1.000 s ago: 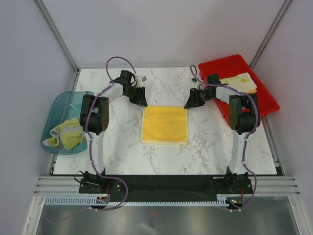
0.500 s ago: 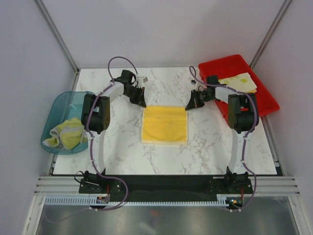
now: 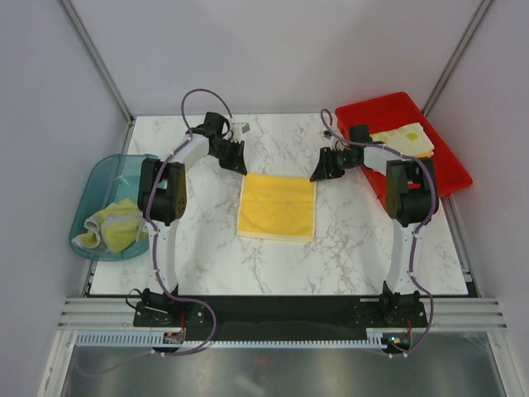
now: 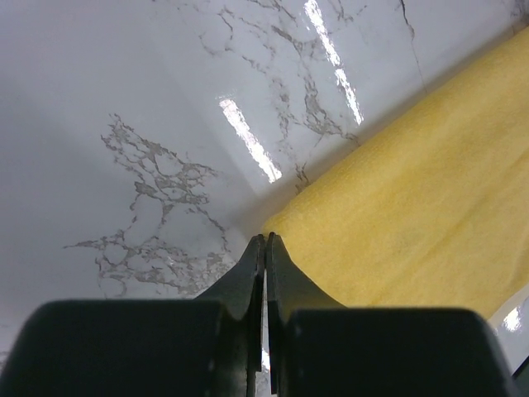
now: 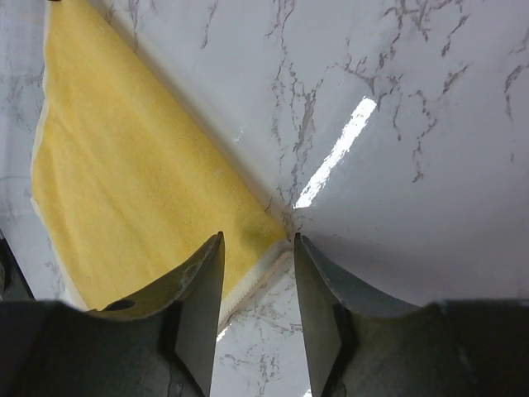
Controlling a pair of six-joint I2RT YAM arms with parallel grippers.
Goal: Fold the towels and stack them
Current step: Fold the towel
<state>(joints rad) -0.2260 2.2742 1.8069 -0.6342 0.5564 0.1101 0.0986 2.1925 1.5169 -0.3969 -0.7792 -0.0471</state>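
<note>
while a square yellow terry towel [image 3: 277, 207] lies on glossy marble [image 3: 207, 248], left jaws clenched, right jaws released

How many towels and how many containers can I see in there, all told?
Towels: 3 (yellow towel lying flat, crumpled towel in the blue bin, folded towel in the red tray)
Containers: 2 (blue bin, red tray)
Total: 5

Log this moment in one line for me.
yellow towel: lying flat | left tool: shut at far-left corner | right tool: open, straddling far-right corner
</note>
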